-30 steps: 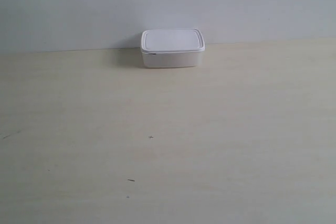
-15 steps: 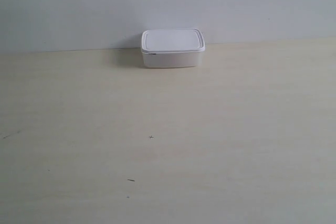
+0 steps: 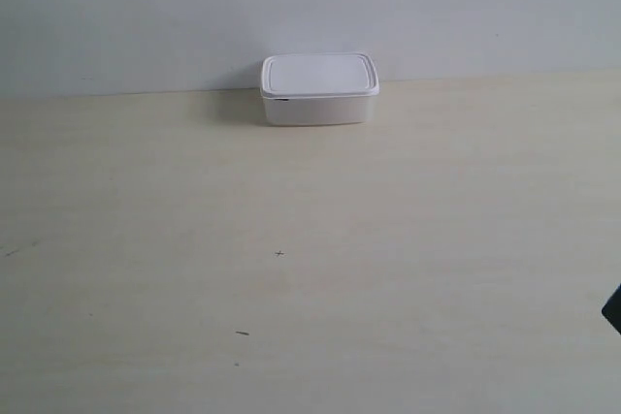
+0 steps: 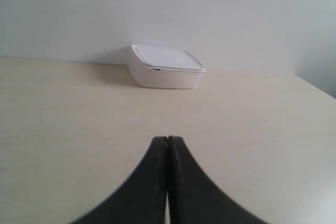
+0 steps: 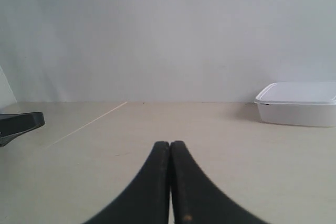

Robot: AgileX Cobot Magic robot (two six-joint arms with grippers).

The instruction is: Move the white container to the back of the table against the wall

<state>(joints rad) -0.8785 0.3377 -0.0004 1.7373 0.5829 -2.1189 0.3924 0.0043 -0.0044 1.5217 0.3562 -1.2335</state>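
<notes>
White rectangular plastic container (image 3: 318, 90) sits at far edge of pale beige wood-grain counter (image 3: 408, 239), seemingly against plain off-white wall (image 3: 291, 7); placement looks done. Left pincer (image 4: 167, 140) and right pincer (image 5: 170, 144) are pressed closed, empty, on the near side, well apart from it.

Soft, even light, kinda washed out.
Faint shadow beside the box (image 3: 318, 89); jaws blurry in both wrist views.

My white container (image 3: 318, 109), at twelve o'clock on the table (image 3: 310, 239), looks like smooth plastic. The table is matt, pale wood-grain. The wall (image 3: 291, 7) is matt. My left gripper (image 4: 167, 139) and right gripper (image 5: 170, 143) are smooth matt black.
</notes>
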